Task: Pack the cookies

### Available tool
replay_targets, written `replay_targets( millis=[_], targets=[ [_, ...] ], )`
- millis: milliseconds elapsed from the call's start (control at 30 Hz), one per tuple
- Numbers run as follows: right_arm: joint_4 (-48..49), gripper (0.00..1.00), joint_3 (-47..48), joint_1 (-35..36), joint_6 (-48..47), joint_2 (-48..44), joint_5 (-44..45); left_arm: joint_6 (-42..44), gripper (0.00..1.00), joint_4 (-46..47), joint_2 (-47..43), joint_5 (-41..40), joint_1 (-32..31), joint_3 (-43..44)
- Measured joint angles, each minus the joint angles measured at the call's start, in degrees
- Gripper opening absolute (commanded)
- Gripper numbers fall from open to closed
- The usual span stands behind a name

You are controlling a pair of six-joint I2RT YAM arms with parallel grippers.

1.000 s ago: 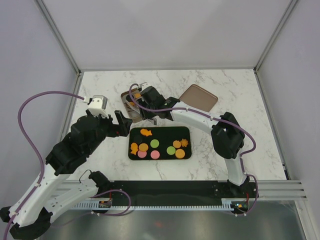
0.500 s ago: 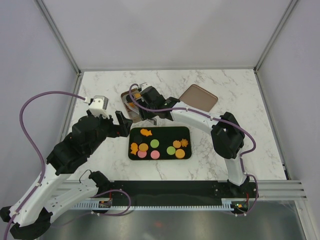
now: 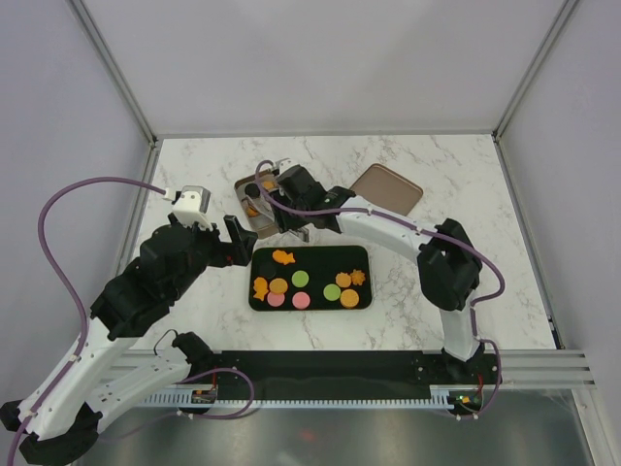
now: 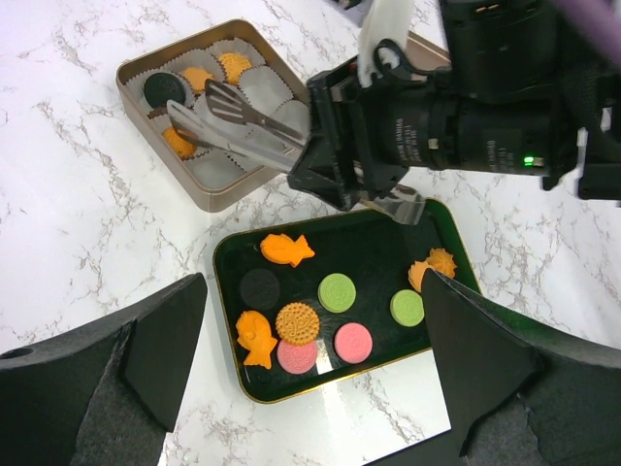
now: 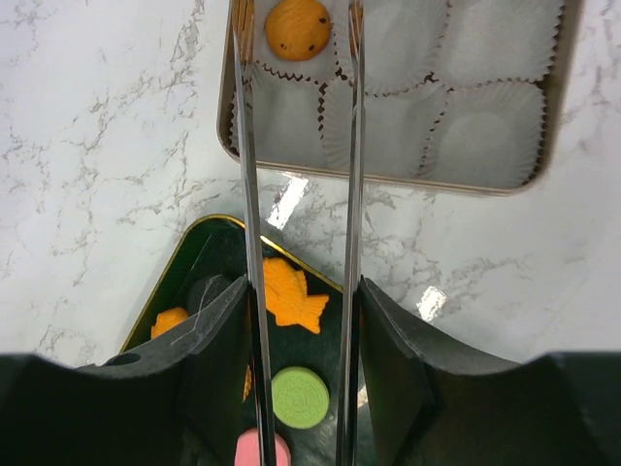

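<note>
Orange cookie (image 5: 297,28) sits loose in a paper cup (image 5: 291,53) of the tin (image 5: 225,107), between the right gripper's (image 5: 297,24) parted, empty tongs; withdraw crooked and you risk snagging the cup. Left gripper (image 4: 310,320) gapes empty. Fish cookie (image 5: 289,294) on the tray (image 4: 221,282) lies lengthwise across it.

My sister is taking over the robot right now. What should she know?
Right claw: open, tongs over the tin, an orange cookie lying loose in a paper cup between the tips.
Left claw: wide open, empty, hovering above the black tray.
Done: four cookies sit in the tin's cups, one black and three orange.
Left: eleven cookies on the tray, and the tin lid lies off to the side.
</note>
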Motion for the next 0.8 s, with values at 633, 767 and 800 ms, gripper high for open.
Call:
replay_targets(
  millis=[633,767,800],
  targets=[
    [-13.1,0.52,-29.3,-1.3,3.2,-46.1,3.6,0.1,1.0,3.2,4.7,3.4,0.0,0.0],
    [-18.8,0.52,-35.9,-1.3,5.0,-49.3,3.6,0.5,1.0,4.0,5.1,4.0,0.0,0.0],
    [-19.9,0.52,-37.2,-1.3,5.4,-50.1,3.5,0.7,1.0,4.0,5.1,4.3,0.0,0.0]
  ],
)
